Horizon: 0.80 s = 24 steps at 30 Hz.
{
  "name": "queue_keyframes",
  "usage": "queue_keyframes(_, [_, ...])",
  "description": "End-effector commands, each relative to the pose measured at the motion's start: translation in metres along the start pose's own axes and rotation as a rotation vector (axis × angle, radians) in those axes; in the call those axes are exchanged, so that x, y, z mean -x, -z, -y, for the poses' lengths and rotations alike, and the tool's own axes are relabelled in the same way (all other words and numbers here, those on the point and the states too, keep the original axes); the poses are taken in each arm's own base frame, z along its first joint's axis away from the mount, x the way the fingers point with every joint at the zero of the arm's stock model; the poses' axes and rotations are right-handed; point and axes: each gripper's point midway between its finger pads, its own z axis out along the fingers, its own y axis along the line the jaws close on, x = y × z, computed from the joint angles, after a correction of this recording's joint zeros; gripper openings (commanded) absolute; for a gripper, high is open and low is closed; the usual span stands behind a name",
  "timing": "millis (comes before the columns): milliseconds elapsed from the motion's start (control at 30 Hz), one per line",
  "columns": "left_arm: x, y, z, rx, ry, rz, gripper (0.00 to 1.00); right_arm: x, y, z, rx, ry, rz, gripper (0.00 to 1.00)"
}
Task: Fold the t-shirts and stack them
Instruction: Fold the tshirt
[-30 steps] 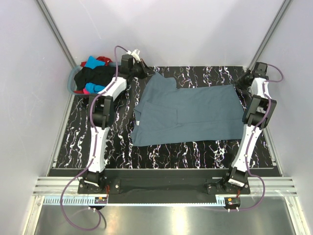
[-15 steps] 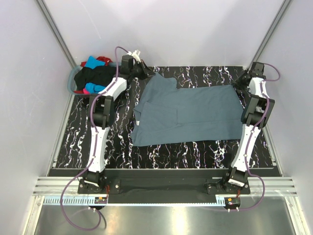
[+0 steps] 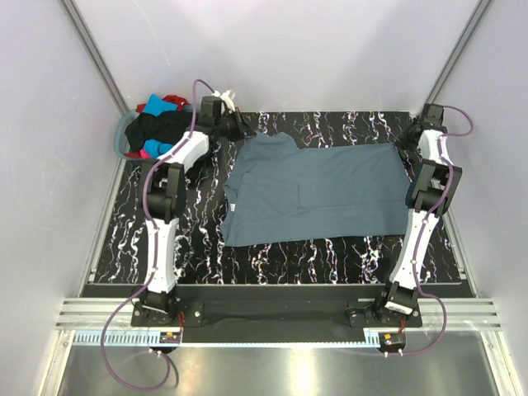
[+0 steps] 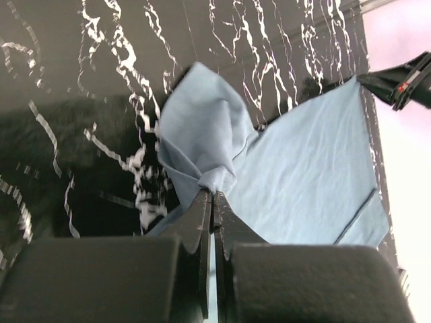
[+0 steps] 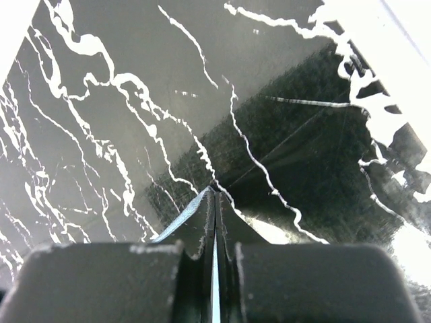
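A slate blue-grey t-shirt (image 3: 318, 194) lies spread flat on the black marbled table (image 3: 148, 239). My left gripper (image 3: 247, 132) is at its far left corner. In the left wrist view that gripper (image 4: 213, 193) is shut on a bunched fold of the t-shirt (image 4: 310, 168). My right gripper (image 3: 406, 147) sits at the shirt's far right corner. In the right wrist view it (image 5: 215, 190) is shut, with a thin pale blue strip of cloth (image 5: 176, 229) running from its tips along the left finger. The rest of the shirt is hidden there.
A round grey-blue basket (image 3: 124, 132) stands at the back left corner, holding black (image 3: 161, 128), turquoise (image 3: 154, 106), red (image 3: 173, 101) and pink (image 3: 147, 153) t-shirts. Pale walls close in the table on three sides. The right gripper (image 4: 404, 84) shows in the left wrist view too.
My right gripper has closed at the shirt's far right corner. The left arm has shifted slightly left, drawing the far left corner of the shirt with it.
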Motion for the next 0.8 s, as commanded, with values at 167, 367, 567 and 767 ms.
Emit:
queue_keyframes(167, [0.040, 0.061, 0.034, 0.031, -0.141, 0.152, 0.00, 0.036, 0.040, -0.001, 0.014, -0.003, 0.180, 0.00])
queue_keyframes(367, [0.018, 0.069, 0.027, 0.040, -0.140, 0.125, 0.00, 0.040, 0.061, 0.006, 0.035, -0.057, 0.279, 0.00])
queue_keyframes(567, [-0.019, 0.086, 0.013, 0.087, -0.105, 0.099, 0.00, 0.017, 0.077, 0.039, -0.021, -0.130, 0.277, 0.00])
queue_keyframes(767, [-0.052, 0.112, 0.008, 0.127, -0.059, 0.062, 0.00, 0.008, 0.106, 0.061, -0.051, -0.232, 0.301, 0.00])
